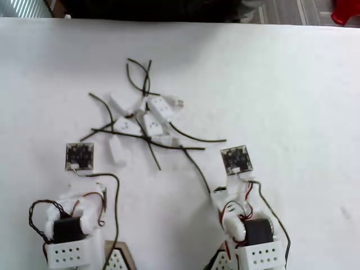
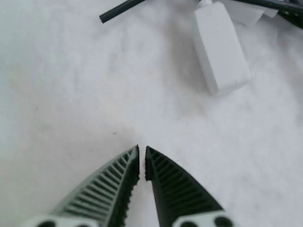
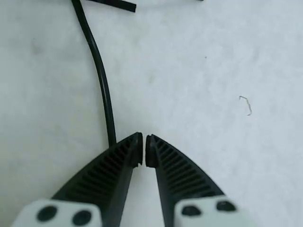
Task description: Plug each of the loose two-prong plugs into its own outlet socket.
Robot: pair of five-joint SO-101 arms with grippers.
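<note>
- Plugs (image 1: 160, 107) with black cords lie tangled mid-counter (image 1: 292, 84), well ahead of both arms.
- Left fingers (image 2: 127, 171) are closed and empty; one white plug (image 2: 220, 47) lies ahead, apart.
- Right fingers (image 3: 129, 155) are closed and empty, with a black cord (image 3: 102, 80) ending just beside their tips.

— What do the arms look like?
— White shells around black motor blocks. In the high view the left arm (image 1: 67, 228) is at seven o'clock, the right arm (image 1: 250, 230) at five. Red and black wires loop over each.
— And up close?
— The left gripper (image 2: 142, 158) and right gripper (image 3: 143, 150) have dark, ribbed, tapering wedges on white bases with round holes.
</note>
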